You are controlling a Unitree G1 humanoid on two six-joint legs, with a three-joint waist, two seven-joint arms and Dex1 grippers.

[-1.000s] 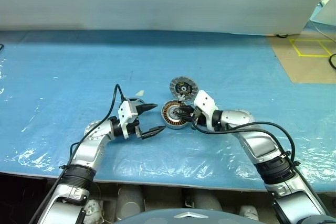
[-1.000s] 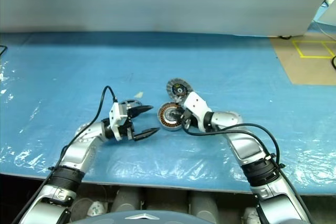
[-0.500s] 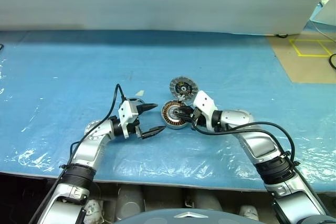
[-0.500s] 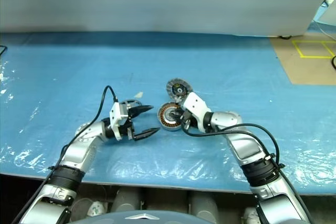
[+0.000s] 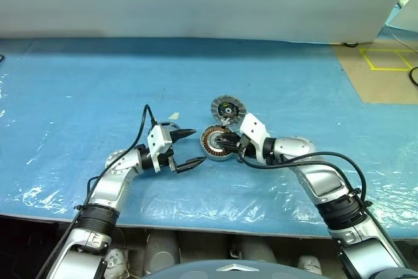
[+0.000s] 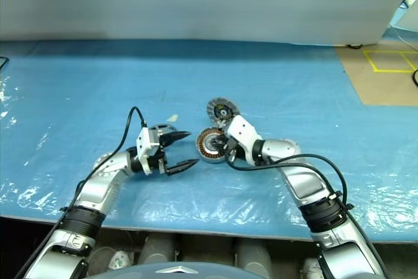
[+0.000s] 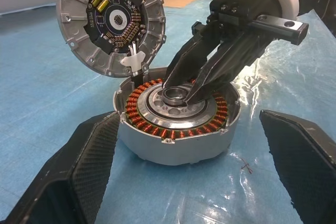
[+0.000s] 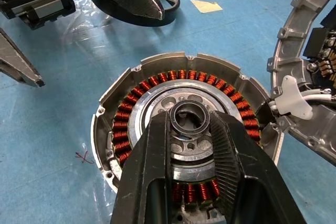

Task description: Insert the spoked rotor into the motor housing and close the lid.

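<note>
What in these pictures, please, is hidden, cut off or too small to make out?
- Spoked rotor: in the right wrist view, mostly behind the left gripper.
- Motor housing: its near windings are covered by the right gripper, whose jaws are closed on the centre hub.
- Lid: cut off by the right wrist view's edge.
- Lid's parts: too small to identify in the eye views.
</note>
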